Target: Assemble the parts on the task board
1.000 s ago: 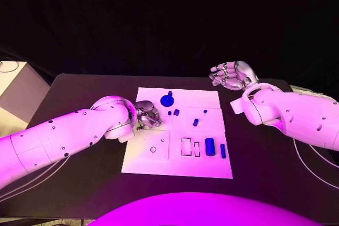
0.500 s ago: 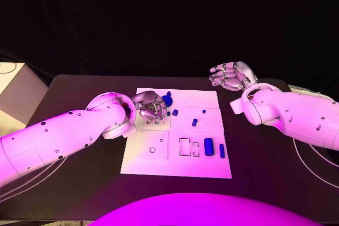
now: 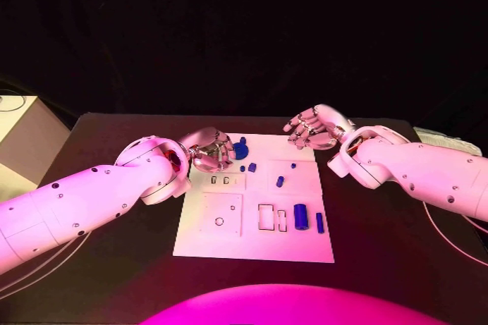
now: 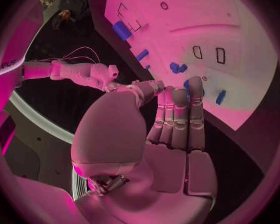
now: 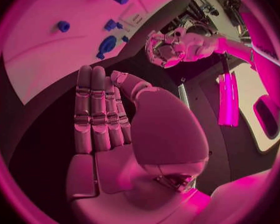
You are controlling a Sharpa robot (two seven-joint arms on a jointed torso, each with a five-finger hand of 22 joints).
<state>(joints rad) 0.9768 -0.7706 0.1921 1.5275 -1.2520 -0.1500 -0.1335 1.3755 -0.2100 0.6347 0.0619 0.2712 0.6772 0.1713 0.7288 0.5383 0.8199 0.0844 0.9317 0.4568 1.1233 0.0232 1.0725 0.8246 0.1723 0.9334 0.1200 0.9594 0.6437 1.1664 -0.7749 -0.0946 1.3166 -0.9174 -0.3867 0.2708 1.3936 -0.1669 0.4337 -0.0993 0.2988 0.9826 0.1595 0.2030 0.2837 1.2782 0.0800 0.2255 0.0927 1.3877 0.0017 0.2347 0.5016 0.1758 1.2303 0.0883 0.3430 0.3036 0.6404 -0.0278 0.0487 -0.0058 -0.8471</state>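
The white task board point(image 3: 254, 233) lies in the middle of the black table. On its far half sit a round blue part point(image 3: 241, 149) and a few small blue parts point(image 3: 280, 182). A blue cylinder point(image 3: 301, 213) and a thin blue bar point(image 3: 319, 223) lie nearer, on the right. My left hand point(image 3: 211, 150) hovers at the board's far left corner, right beside the round part and holding nothing. My right hand point(image 3: 310, 127) hangs over the far right corner, also holding nothing. In the wrist views both hands point(image 4: 171, 129) point(image 5: 109, 119) show straight fingers and bare palms.
Rectangular slots point(image 3: 266, 216) and a small round hole point(image 3: 218, 221) mark the board's near half. A pale box point(image 3: 15, 131) stands off the table's left edge. In the right wrist view my left hand point(image 5: 168, 47) is seen to the right of the board point(image 5: 40, 45).
My left hand has moved from the board's left edge toward its far left corner. My right hand has come in from the far right to the board's far right corner.
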